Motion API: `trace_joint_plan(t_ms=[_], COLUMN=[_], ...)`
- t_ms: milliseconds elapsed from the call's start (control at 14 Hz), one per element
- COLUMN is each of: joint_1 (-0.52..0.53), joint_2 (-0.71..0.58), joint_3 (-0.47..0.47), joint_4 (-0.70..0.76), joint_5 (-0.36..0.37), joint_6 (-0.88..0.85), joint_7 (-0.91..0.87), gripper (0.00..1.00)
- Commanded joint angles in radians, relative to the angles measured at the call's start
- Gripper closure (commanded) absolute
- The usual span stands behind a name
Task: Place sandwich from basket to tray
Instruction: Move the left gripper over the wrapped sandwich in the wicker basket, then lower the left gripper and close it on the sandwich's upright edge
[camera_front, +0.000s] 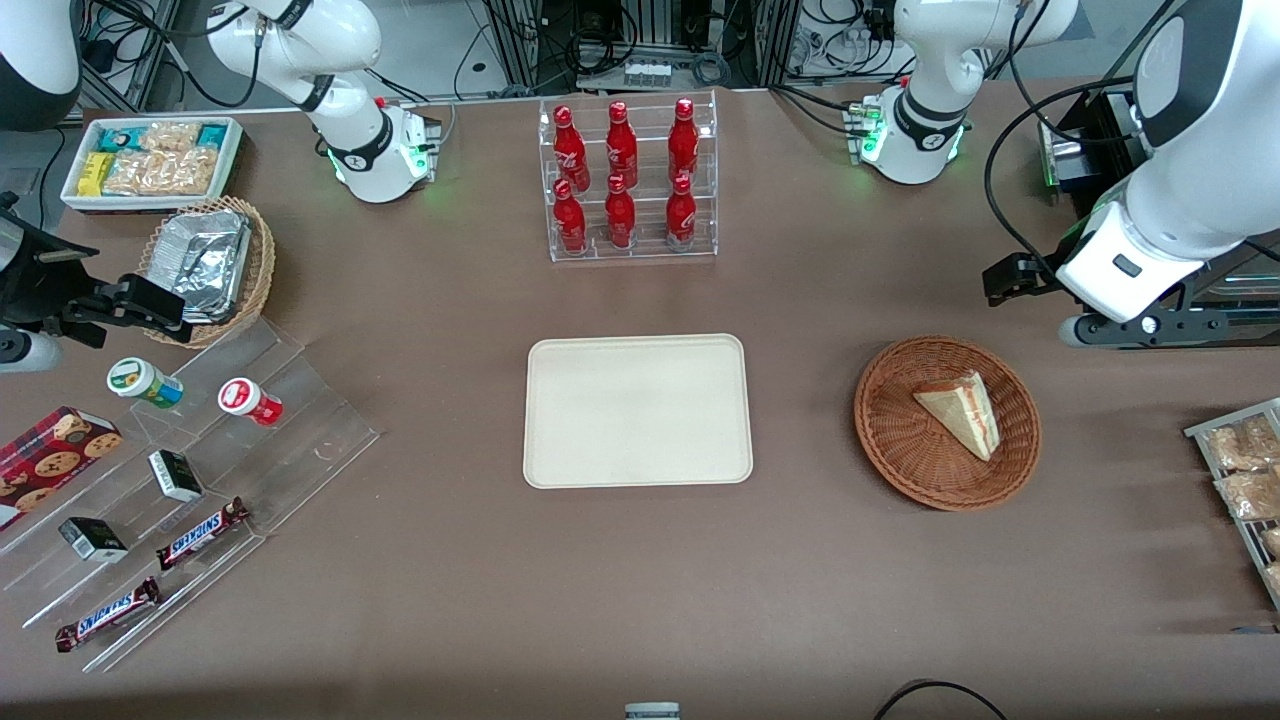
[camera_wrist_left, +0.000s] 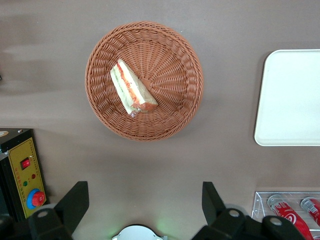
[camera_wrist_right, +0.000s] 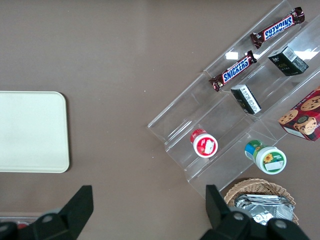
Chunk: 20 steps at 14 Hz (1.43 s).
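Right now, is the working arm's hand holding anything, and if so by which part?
Nothing is held. The hand is open and hangs above the table, apart from the basket; the sandwich lies untouched in it.

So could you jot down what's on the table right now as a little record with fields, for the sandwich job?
sandwich: pale triangular wedge with red and green filling, lying in the basket
basket: round reddish-brown woven wicker bowl, toward the working arm's end of the table
tray: flat cream-beige rectangle, nothing on it, beside the basket
gripper: left arm's black two-finger gripper, open, above the table, apart from the basket
step done: none yet
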Motion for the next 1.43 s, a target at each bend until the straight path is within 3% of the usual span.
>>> trace_joint_plan(t_ms=[0,286,429,929,1357], joint_1=[0.002,0.025,0.034,0.039,0.039], joint_2=[0.013,0.055,0.040,0.009,0.036], joint_3=[0.000,0.012,0.056,0.070,0.070], joint_4=[0.031,-0.028,-0.146,-0.588,-0.705], joint_5=[0.006,0.054,0.052,0.052,0.052], joint_6=[-0.025,0.001,0.148,0.720,0.943], joint_7=[0.014,0.005,-0.030,-0.485,-0.513], gripper=[0.00,0.00,0.00,0.00,0.00])
